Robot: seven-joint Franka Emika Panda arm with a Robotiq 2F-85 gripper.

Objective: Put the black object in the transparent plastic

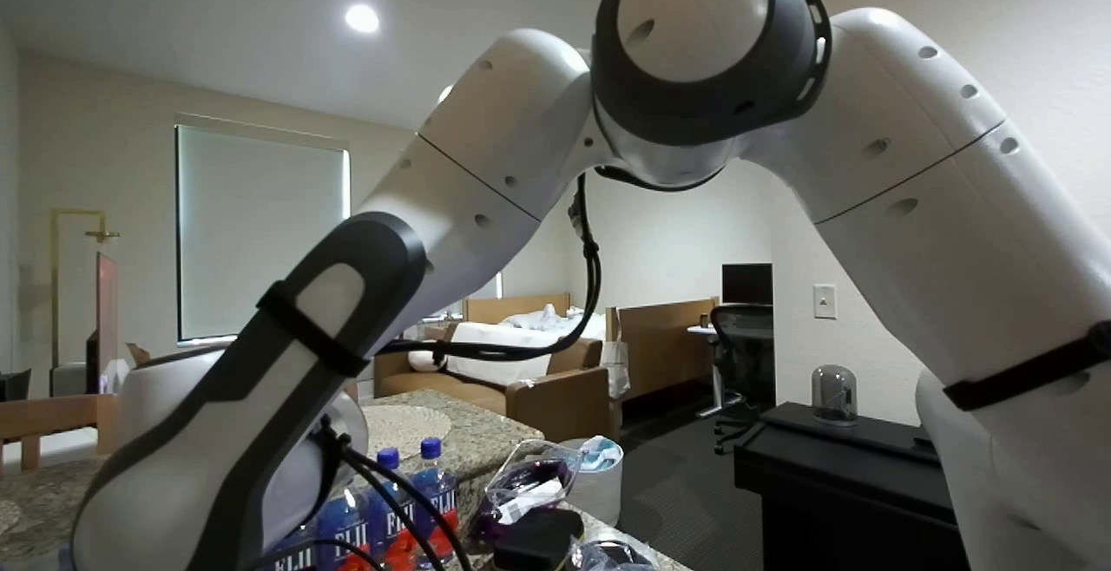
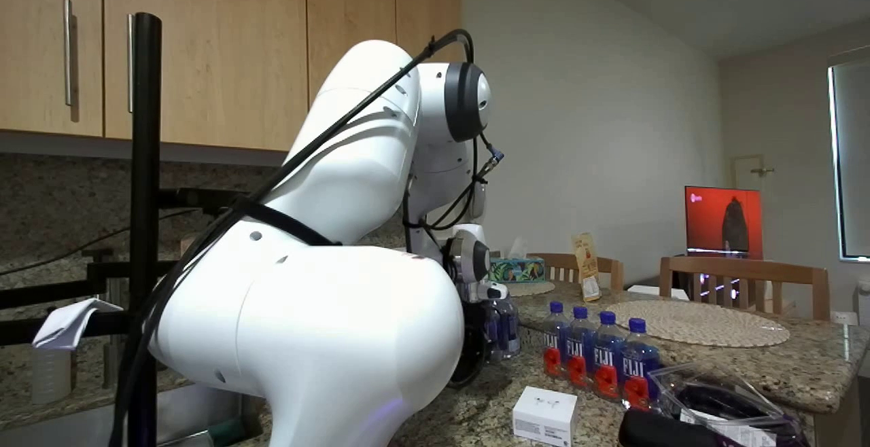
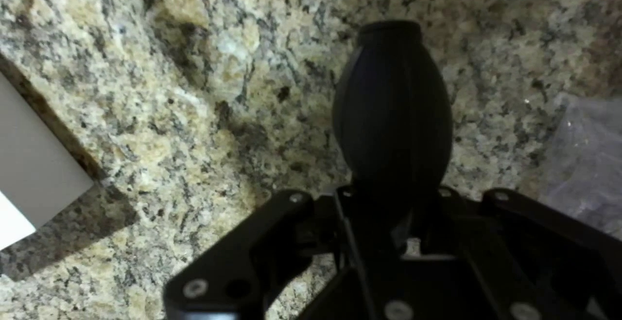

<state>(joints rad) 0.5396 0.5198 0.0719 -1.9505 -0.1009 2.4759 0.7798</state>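
The black object [image 3: 392,111] is a rounded bulb with a short collar at its far end, seen in the wrist view over the granite counter. My gripper [image 3: 394,198] has its fingers on both sides of the bulb's narrow near part and looks closed on it. That near part is dark, and I cannot tell how high it is held. Crumpled transparent plastic [image 3: 590,164] lies at the right edge of the wrist view; clear plastic [image 1: 612,554] also shows at the bottom of an exterior view. In an exterior view the gripper [image 2: 472,359] is dark and half hidden behind the arm.
A white box [image 2: 545,414] stands on the counter; its corner [image 3: 39,164] shows in the wrist view. A row of water bottles [image 2: 607,355] stands along the raised ledge. A clear container with purple contents [image 1: 529,484] and a black case [image 1: 540,539] lie nearby.
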